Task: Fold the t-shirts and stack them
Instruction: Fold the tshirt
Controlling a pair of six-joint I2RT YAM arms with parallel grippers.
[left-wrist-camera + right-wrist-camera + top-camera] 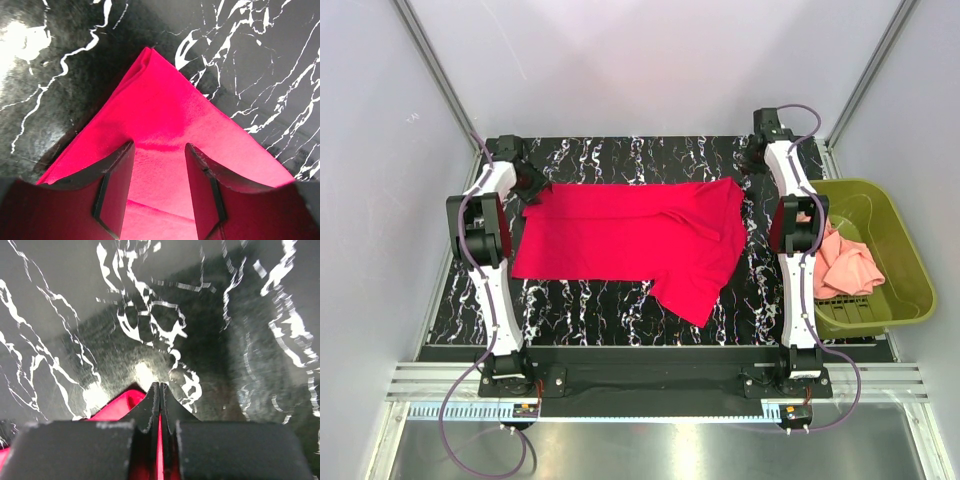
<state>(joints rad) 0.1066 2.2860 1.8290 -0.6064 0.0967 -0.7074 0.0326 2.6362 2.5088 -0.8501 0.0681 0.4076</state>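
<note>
The crimson red t-shirt lies spread on the black marbled table, with its right part folded over toward the front. My left gripper is at the shirt's far left corner. In the left wrist view it is open, its fingers straddling the red cloth just behind the corner tip. My right gripper is at the shirt's far right corner. In the right wrist view it is shut, with red cloth lying below the jaws. The salmon-pink t-shirt lies crumpled in the basket.
The olive-green plastic basket stands at the right edge of the table, beside the right arm. The black marbled table shows behind and in front of the shirt. White walls enclose the table on three sides.
</note>
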